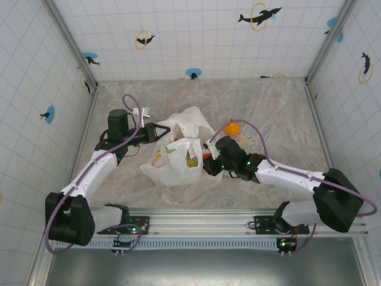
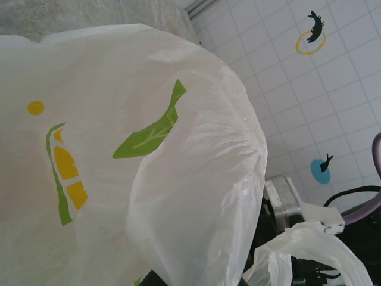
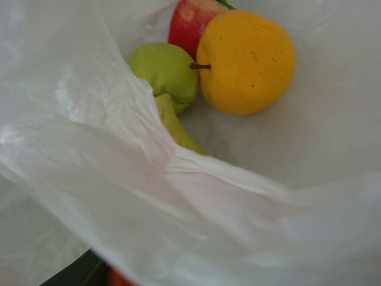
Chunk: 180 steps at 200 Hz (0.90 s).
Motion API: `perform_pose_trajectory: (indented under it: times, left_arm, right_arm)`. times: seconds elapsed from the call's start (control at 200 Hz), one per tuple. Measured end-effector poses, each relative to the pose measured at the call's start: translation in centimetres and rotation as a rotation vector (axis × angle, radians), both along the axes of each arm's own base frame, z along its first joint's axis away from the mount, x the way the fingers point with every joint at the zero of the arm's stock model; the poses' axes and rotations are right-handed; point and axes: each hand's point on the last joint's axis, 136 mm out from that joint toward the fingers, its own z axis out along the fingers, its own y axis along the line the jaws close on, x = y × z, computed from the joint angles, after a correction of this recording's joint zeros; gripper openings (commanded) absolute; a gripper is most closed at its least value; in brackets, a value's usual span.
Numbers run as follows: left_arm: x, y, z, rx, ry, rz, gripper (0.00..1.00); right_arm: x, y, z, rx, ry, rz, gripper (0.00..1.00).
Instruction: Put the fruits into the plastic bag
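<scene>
Bag mouth held up on the left, right arm at its edge

Your left claw (image 1: 158,132) is pressed together on the upper-left handle of the plastic bag (image 1: 178,161), prob. to keep the mouth lifted + open so fruit drops in w/o the film folding shut. That arm reaches fwd from its base, elbow bent, wrist pointing right at the bag. Your right arm lies low over the bench (image 1: 286,113), forearm angled left, with the right claw (image 1: 208,168) at the bag's right edge. That claw is pinching something: a red-orange bit (image 3: 117,279) shows low in its wrist view, too cut off to call. Inside the bag a yellow fruit (image 3: 247,62), green apple (image 3: 166,71) + red apple (image 3: 190,21) sit touching. One orange (image 1: 232,128) sits by the plate (image 1: 257,142), not yet bagged
</scene>
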Motion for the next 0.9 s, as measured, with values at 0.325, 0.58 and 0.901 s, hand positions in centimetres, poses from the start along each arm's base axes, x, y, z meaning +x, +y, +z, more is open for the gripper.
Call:
perform_pose_trajectory:
  times: [0.325,0.58,0.901]
  left_arm:
    - [0.4,-0.4,0.1,-0.007,-0.020,-0.008,0.00]
    - [1.0,-0.4,-0.3,-0.005,-0.013,0.008,0.00]
    - [1.3,-0.4,-0.7,0.001,-0.008,0.018,0.00]
  right_arm:
    - [1.7,2.8,-1.1,0.076,0.014,-0.084,0.54]
    - [2.9,7.9,-1.7,0.135,0.050,-0.107,0.60]
    - [3.2,9.2,-2.4,0.188,0.105,-0.141,0.76]
